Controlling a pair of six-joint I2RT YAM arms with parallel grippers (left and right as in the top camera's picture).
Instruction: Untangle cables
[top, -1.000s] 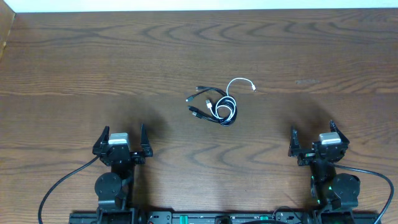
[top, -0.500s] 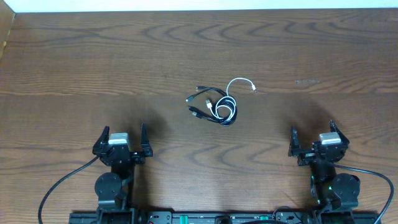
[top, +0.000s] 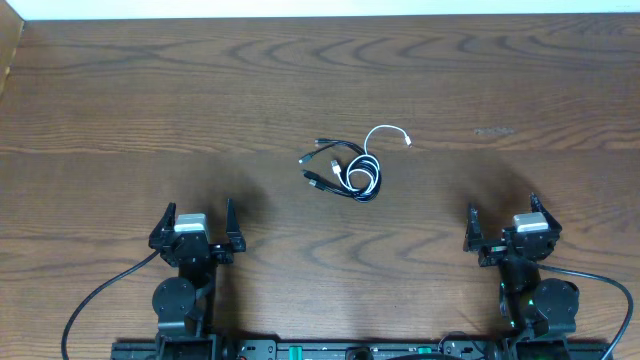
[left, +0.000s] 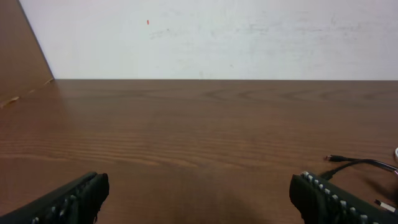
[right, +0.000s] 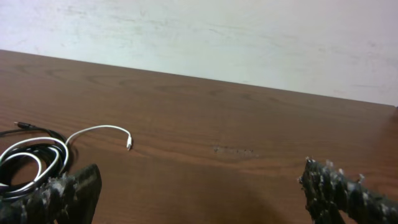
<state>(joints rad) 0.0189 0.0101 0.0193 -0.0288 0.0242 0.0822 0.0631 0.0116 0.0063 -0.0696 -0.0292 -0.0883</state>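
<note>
Small tangled bundle of black and white cables (top: 349, 167), flat at mid-table.

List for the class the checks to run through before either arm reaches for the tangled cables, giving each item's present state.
1. Left gripper open, empty: ok.
2. Right gripper open, empty: ok.
3. Cables in view, apart from both grippers: ok.
4. White cable has a free end exposed: ok.
5. Which black strand lies over which: cannot tell.
6. Cables separated: not ok.
</note>
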